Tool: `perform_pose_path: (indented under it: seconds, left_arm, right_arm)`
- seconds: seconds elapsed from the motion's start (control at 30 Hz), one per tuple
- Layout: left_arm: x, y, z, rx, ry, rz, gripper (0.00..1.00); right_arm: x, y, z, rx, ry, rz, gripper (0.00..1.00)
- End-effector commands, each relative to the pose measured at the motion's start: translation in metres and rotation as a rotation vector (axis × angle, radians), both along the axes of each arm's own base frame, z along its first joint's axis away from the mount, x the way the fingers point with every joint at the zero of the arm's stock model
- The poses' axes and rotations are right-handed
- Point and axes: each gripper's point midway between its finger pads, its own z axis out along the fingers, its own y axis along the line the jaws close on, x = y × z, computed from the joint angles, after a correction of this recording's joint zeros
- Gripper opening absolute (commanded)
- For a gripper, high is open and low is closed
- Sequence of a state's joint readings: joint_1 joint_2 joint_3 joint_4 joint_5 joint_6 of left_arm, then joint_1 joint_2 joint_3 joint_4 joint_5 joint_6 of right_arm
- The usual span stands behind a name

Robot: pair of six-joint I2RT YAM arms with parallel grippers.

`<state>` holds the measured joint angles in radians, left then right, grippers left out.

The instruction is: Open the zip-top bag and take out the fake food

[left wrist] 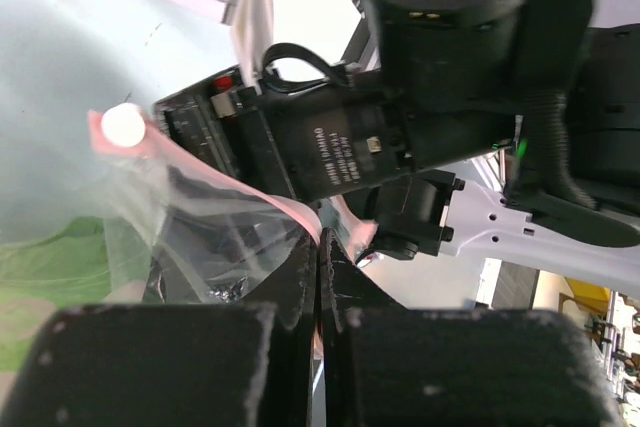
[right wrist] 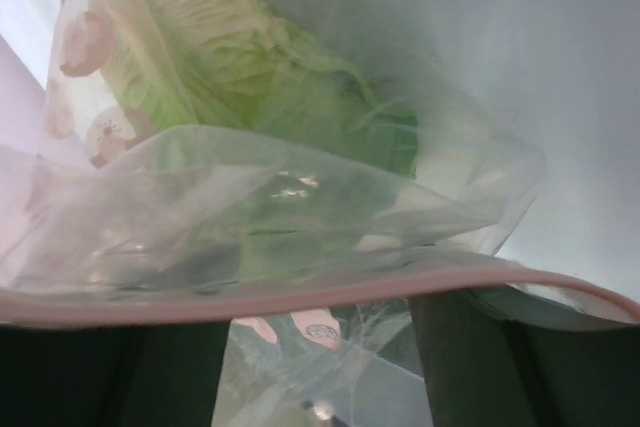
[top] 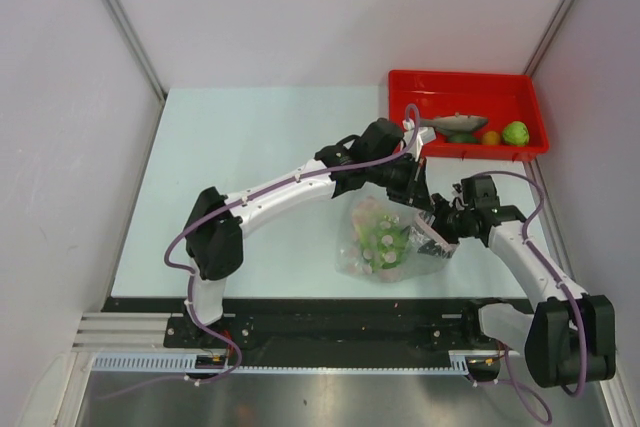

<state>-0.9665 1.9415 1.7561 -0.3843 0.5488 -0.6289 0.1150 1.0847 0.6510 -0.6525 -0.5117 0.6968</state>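
Here, my L hand (left wrist: 318,257) is clenched on the pink zip strip (left wrist: 200,172) of the bag (top: 388,242), front-centre on the worktop (top: 250,147). R hand (top: 440,219) is at the mouth, fingers apart, gripping nothing I can see. Risk: film slips or tears under a hard pull, and the lettuce (right wrist: 220,57) snags inside. Wrists crowd each other. Open room lies to my left; the tray (top: 460,77) w/ fish (top: 455,125) is back right.
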Motion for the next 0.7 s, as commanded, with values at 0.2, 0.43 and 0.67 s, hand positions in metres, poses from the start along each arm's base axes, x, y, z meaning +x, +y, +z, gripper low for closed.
perform_pose_path:
  seconds: [0.2,0.43,0.67]
  left_arm:
    - [-0.012,-0.012,0.037,-0.082,-0.036,-0.040,0.00]
    - [-0.018,-0.013,0.032,-0.073,-0.034,-0.055,0.00]
    - [-0.019,-0.009,0.033,-0.070,-0.049,-0.051,0.00]
  right_arm:
    - [0.004,0.022,-0.007,0.138,0.069,-0.054,0.73]
    - [0.012,0.031,-0.004,0.167,0.098,-0.138,0.59]
    - [0.012,0.034,-0.013,0.115,0.100,-0.169,0.42]
